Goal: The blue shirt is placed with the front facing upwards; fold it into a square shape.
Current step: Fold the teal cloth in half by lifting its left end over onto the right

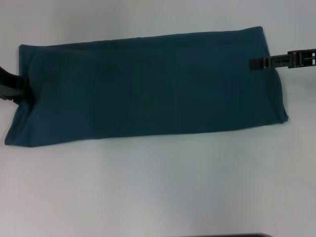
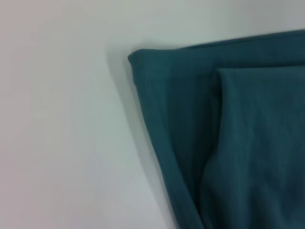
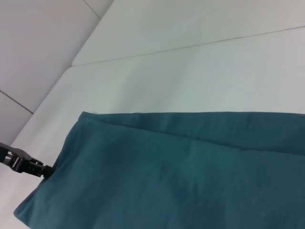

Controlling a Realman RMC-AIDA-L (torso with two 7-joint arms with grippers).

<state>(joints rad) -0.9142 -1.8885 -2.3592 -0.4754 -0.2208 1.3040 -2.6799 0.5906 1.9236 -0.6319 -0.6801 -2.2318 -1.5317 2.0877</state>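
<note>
No text can be read anywhere here.

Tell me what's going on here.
A two-armed robot is folding the blue shirt on a white table. The shirt already lies as a long band running left to right, with no lettering showing. The left gripper is at the band's left end and the right gripper at its right end, near the far corner. The band has not yet been folded into a square.
</note>
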